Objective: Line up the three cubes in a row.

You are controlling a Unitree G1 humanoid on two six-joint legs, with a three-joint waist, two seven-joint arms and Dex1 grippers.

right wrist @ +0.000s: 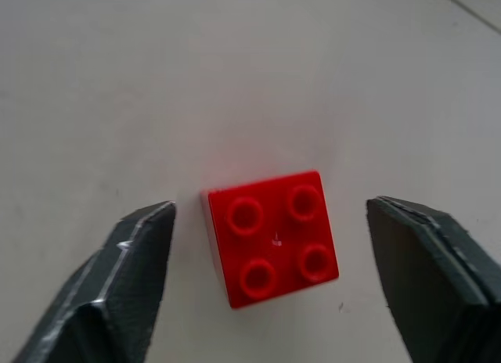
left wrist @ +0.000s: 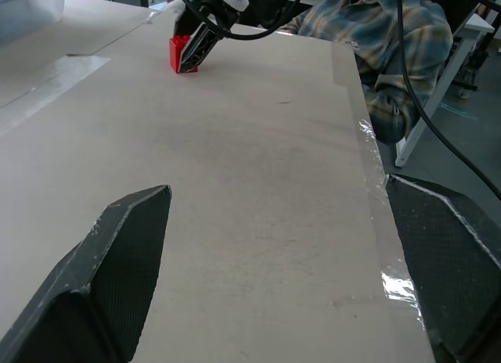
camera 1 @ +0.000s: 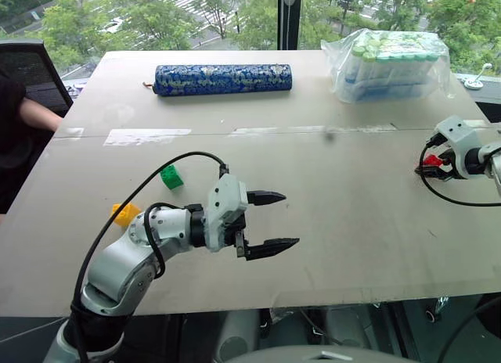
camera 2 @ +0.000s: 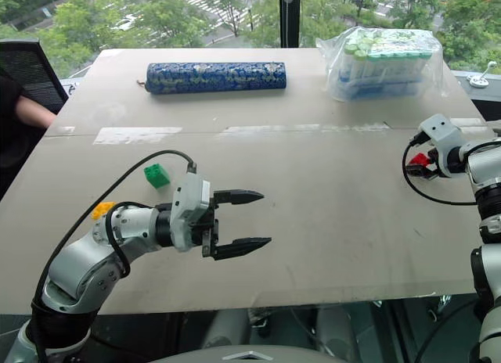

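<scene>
The red cube (right wrist: pixel 272 238) sits studs up on the table near its right edge, also visible in the head view as the red cube (camera 1: pixel 433 161). My right gripper (right wrist: pixel 272 210) straddles it, one finger on each side with a gap to the cube. The green cube (camera 1: pixel 171 176) lies left of centre. The yellow cube (camera 1: pixel 124 214) lies nearer the front, partly hidden behind my left arm. My left gripper (camera 1: pixel 288 219) hovers open over the table's middle front, pointing right, with nothing between its fingers.
A long blue patterned roll (camera 1: pixel 223 79) lies at the back centre. A plastic bag of bottles (camera 1: pixel 387 64) stands at the back right. A person's arm (camera 1: pixel 35 114) rests at the table's left edge. Another seated person's plaid sleeve (left wrist: pixel 391 58) is by the right edge.
</scene>
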